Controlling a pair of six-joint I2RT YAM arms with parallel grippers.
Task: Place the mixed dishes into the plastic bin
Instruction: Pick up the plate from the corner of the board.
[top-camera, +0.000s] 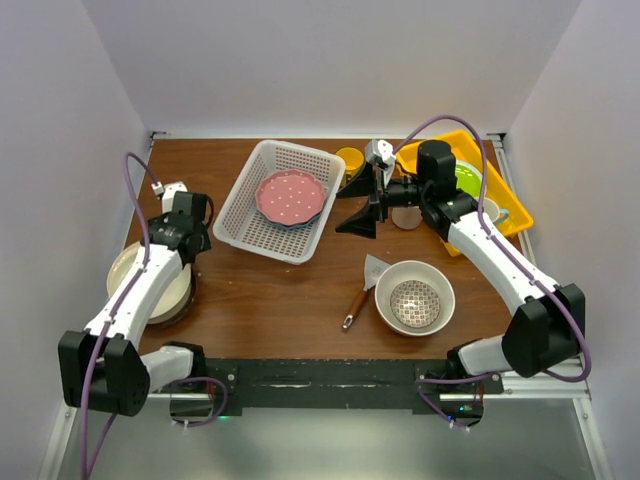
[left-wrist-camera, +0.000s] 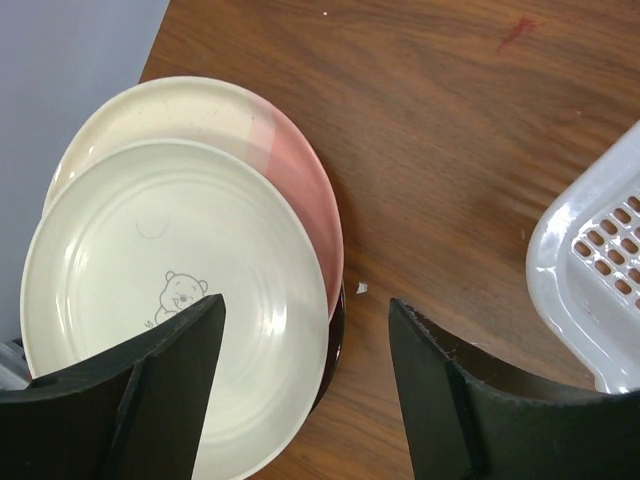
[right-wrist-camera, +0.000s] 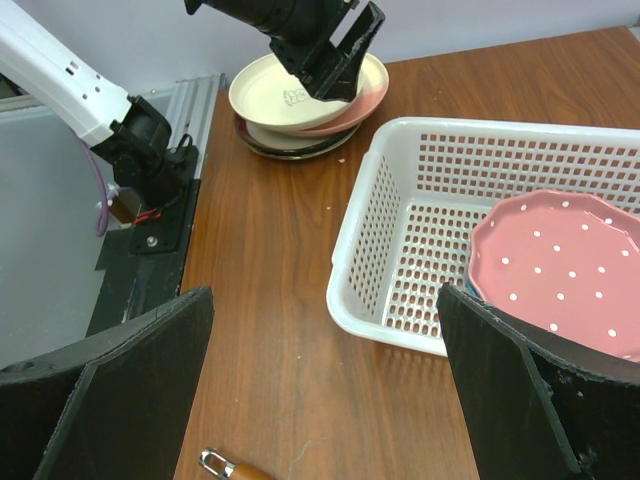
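The plastic bin (top-camera: 262, 229) (right-wrist-camera: 400, 225) stands at mid-table with the pink dotted plate (top-camera: 290, 197) (right-wrist-camera: 560, 265) inside. A stack of plates lies at the left edge: a pale green bear plate (left-wrist-camera: 150, 250) (top-camera: 125, 270) on top, a cream and pink plate (left-wrist-camera: 290, 170) under it, and a dark one at the bottom. My left gripper (left-wrist-camera: 305, 320) (top-camera: 187, 238) hangs open over the stack's right rim, one finger above the green plate and one above bare wood. My right gripper (right-wrist-camera: 325, 300) (top-camera: 363, 207) stands open to the right of the bin, holding nothing. A large cream bowl (top-camera: 440, 283) holds a small patterned bowl (top-camera: 414, 304).
A wooden-handled spatula (top-camera: 358, 295) (right-wrist-camera: 225, 467) lies left of the cream bowl. The yellow tray (top-camera: 508, 196) at the back right carries a lime-green plate (top-camera: 468, 178). A yellow mug (top-camera: 349, 158) stands behind the bin's right corner. The bin's corner (left-wrist-camera: 590, 250) is to the right of my left gripper.
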